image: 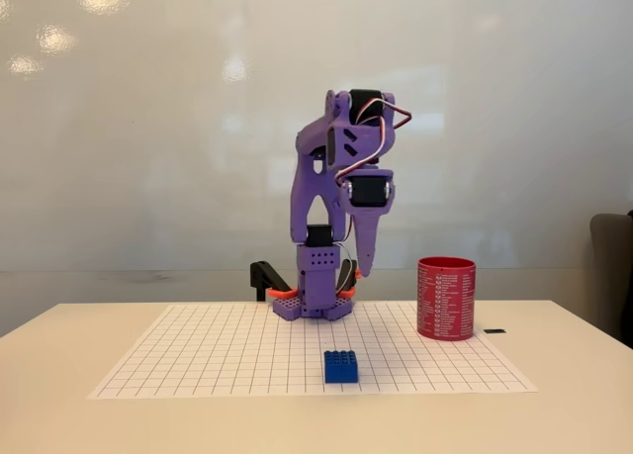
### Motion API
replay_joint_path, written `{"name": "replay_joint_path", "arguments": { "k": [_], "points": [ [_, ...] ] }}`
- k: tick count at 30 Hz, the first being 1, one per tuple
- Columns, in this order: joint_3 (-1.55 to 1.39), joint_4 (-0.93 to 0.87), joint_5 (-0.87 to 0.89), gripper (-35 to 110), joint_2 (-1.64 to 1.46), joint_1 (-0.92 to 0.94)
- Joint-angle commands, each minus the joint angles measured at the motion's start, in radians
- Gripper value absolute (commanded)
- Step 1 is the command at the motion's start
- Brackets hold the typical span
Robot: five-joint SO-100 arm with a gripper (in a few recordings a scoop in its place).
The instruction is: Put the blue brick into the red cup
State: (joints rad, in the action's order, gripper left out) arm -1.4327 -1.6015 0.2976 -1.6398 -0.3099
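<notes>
The blue brick [341,366] lies studs up on the white grid mat [218,355], near the mat's front edge and just right of centre. The red cup [446,298] stands upright at the mat's back right, its side covered in rows of white text. The purple arm is folded up over its base [314,301] at the back centre. Its gripper [364,266] points straight down, well above and behind the brick and to the left of the cup. The fingers look pressed together with nothing between them.
A black clamp [267,276] holds the base at the table's back edge. A small black item [495,331] lies on the table right of the cup. A dark chair [613,276] stands at the right edge. A pale wall runs behind the table.
</notes>
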Motion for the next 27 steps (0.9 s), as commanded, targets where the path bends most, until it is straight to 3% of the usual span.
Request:
{"name": "replay_joint_path", "arguments": {
  "k": [1, 8, 27],
  "points": [
    [-0.086, 0.028, 0.109, -1, -0.124, 0.035],
    [-0.302, 0.112, 0.150, -1, -0.150, 0.066],
    [-0.350, 0.348, 0.103, -1, 0.020, 0.107]
  ]
}}
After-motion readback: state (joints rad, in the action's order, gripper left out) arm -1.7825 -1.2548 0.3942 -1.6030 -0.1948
